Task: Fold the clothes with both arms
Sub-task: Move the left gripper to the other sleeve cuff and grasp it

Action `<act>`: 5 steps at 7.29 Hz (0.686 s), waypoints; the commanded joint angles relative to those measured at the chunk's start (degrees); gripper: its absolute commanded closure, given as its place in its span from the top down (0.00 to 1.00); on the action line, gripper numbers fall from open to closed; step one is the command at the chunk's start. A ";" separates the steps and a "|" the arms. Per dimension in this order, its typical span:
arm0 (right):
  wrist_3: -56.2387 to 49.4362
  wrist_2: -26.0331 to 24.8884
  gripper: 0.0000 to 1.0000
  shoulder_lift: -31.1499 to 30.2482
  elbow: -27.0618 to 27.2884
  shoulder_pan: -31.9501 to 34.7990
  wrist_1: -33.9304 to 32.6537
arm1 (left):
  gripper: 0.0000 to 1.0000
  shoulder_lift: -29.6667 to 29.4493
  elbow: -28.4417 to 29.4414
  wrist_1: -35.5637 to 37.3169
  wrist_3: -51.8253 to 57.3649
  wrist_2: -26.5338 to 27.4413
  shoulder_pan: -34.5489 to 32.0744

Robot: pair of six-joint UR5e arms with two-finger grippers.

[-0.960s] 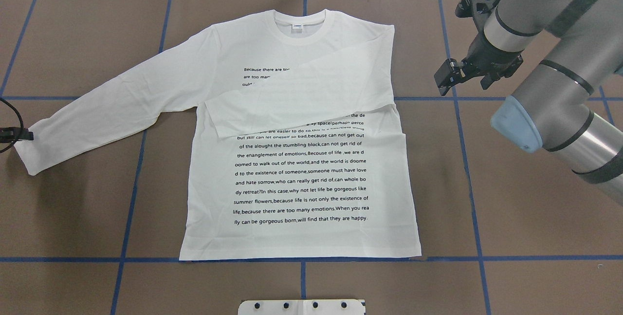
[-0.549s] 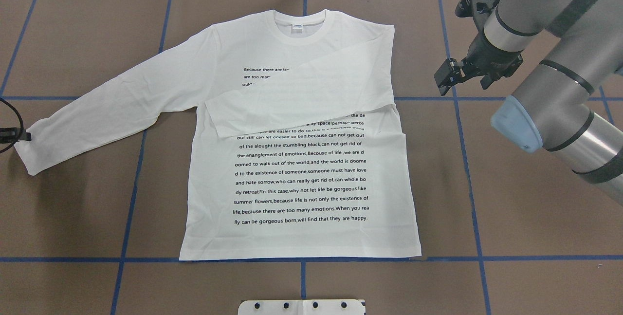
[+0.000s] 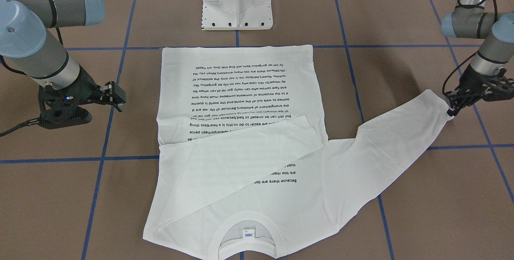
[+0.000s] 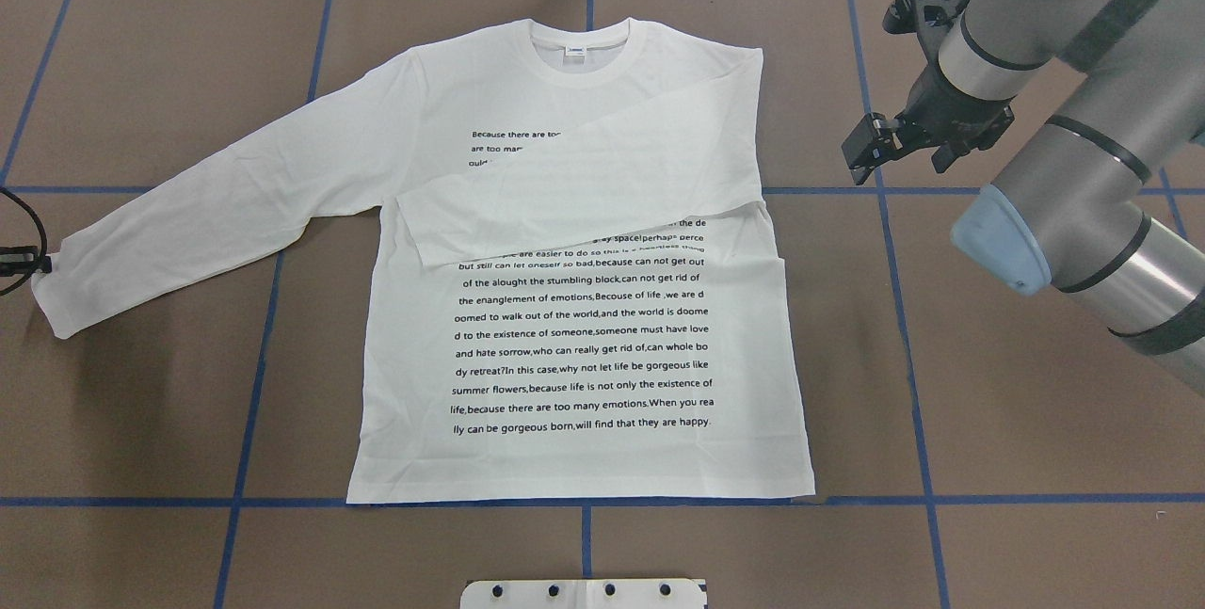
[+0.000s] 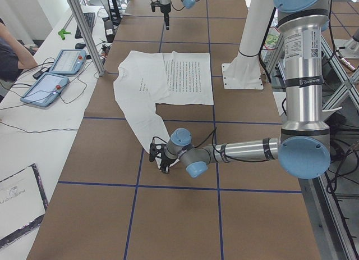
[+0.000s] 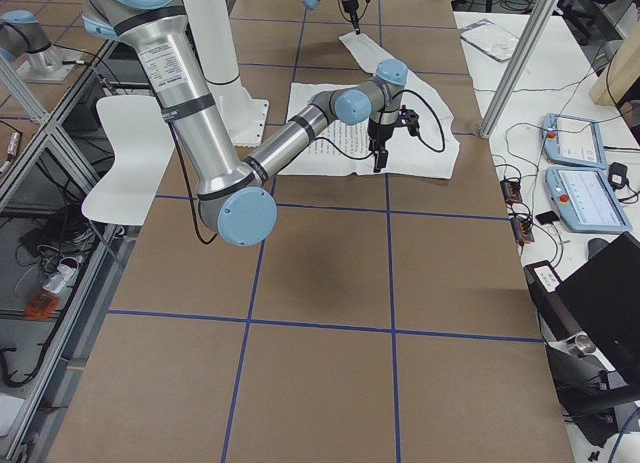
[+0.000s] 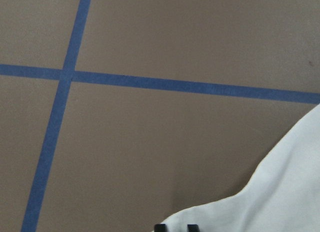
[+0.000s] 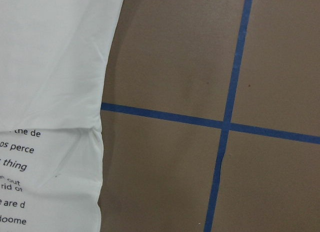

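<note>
L arm [image 3: 486, 58] pinches cuff [image 3: 437, 105] edge; R arm [image 3: 48, 57] off shirt [image 3: 241, 151]

Table [image 4: 132, 402] had a brown surface, gridded with blue tape lines [image 4: 141, 502]. A white T-shirt [image 4: 584, 345] lay flat on it, print up, one sleeve folded across the chest, the other stretched out. A white pedestal base [image 3: 237, 3] stood just beyond the hem.

The white T-shirt [image 4: 584, 345] is lying flat, print up, one sleeve folded across its chest. The left gripper [image 3: 450, 112] is pinching the other, outstretched sleeve's cuff, while the right gripper [image 4: 899, 157] is hovering spread beside the folded shoulder.
</note>
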 commanded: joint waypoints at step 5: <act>-0.96 1.14 1.00 -2.94 0.17 3.01 0.00 | 0.00 -0.96 -17.01 19.33 0.16 -1.69 -0.09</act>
